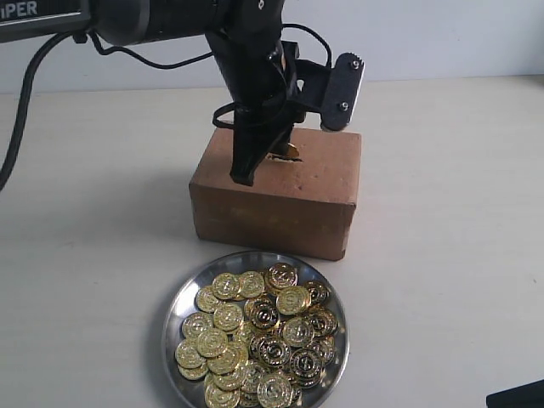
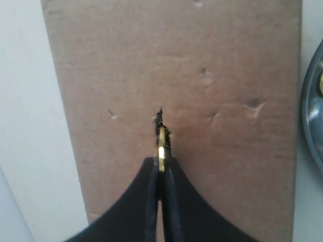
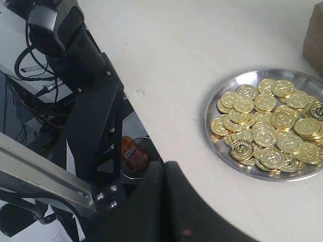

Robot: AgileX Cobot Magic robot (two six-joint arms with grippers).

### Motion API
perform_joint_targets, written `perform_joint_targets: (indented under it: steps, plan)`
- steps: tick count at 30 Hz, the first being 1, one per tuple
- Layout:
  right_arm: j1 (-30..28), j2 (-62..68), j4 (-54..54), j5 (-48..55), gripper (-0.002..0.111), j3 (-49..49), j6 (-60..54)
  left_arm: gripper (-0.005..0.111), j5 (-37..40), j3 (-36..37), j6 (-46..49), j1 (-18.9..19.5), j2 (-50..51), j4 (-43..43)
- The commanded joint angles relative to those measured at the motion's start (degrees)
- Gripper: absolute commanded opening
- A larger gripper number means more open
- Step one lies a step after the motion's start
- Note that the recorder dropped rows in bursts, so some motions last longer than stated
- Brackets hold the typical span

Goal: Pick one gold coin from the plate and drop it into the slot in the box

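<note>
The brown cardboard box (image 1: 276,191) stands behind the round silver plate (image 1: 183,302), which is heaped with several gold coins (image 1: 259,336). My left gripper (image 1: 272,157) hangs over the box top, shut on one gold coin (image 2: 161,146) held on edge. The coin's lower edge sits at the dark ragged slot (image 2: 160,121) in the box (image 2: 176,75); I cannot tell how deep it is. My right gripper (image 3: 165,169) is shut on nothing, near the table's edge, apart from the plate (image 3: 222,146) and its coins (image 3: 267,128).
The white table (image 1: 442,255) surrounds box and plate. The left arm's wrist camera mount (image 1: 342,81) juts out above the box's back right. Beyond the table edge a black arm base with cables (image 3: 75,75) shows in the right wrist view.
</note>
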Motion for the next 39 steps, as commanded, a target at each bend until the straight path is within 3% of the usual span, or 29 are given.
perform_joint_targets:
  steps: [1,17,20,24,28,30,32,35,39]
  plan:
    - [0.1,-0.5,0.1,-0.7,0.000,0.3,-0.5,0.000,0.3,-0.4,-1.2,0.2,0.9,-0.4]
    - [0.1,-0.5,0.1,-0.6,0.000,0.3,-1.5,0.002,-1.7,-0.4,-4.5,0.7,1.9,3.8]
    - [0.1,-0.5,0.1,-0.5,0.000,0.3,-1.5,0.017,-2.4,-0.4,-4.5,0.7,1.9,3.8]
    - [0.1,-0.5,0.1,-0.5,0.000,0.3,-1.5,0.046,-2.6,-0.4,-4.6,0.7,1.9,3.7]
    - [0.1,-0.5,0.1,-0.5,0.000,0.3,-1.5,0.058,-2.4,-0.4,-5.0,0.7,1.4,3.7]
    - [0.1,-0.5,-0.1,-1.1,0.000,0.3,-1.5,0.054,-2.0,-0.4,-5.2,0.7,0.6,3.7]
    - [0.1,-0.5,-1.8,-3.0,0.000,0.3,-1.5,0.042,-1.2,-0.4,-5.2,0.6,-0.5,3.7]
    - [0.1,-0.8,-9.1,-10.2,0.000,0.1,-1.1,0.005,1.5,-0.4,-6.2,0.6,-3.7,3.6]
    - [0.1,-1.4,-32.7,-22.7,0.000,-0.8,11.3,0.000,2.9,-0.4,-11.5,0.6,-9.9,2.3]
